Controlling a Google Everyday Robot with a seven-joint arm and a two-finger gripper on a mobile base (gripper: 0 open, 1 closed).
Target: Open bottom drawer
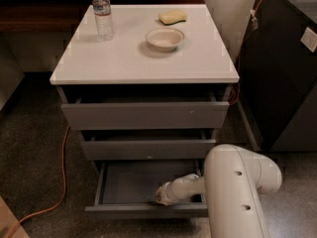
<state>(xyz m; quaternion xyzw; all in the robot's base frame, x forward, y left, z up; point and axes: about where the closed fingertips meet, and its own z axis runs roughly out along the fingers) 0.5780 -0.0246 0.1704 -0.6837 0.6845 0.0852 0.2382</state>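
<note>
The bottom drawer (129,209) of the white-topped cabinet (143,58) stands pulled out, and its shallow grey tray shows. My white arm (237,192) comes in from the lower right. Its wrist reaches left over the drawer's front edge, with the gripper (161,196) inside the tray close to the front panel. The fingers show, shut, at the left tip of the wrist. The middle drawer (148,148) and the top drawer (146,114) stand slightly ajar above it.
A water bottle (102,11), a white bowl (165,37) and a yellow sponge (173,17) rest on the cabinet top. An orange cable (62,182) runs along the floor at left. A dark cabinet (287,73) stands at right.
</note>
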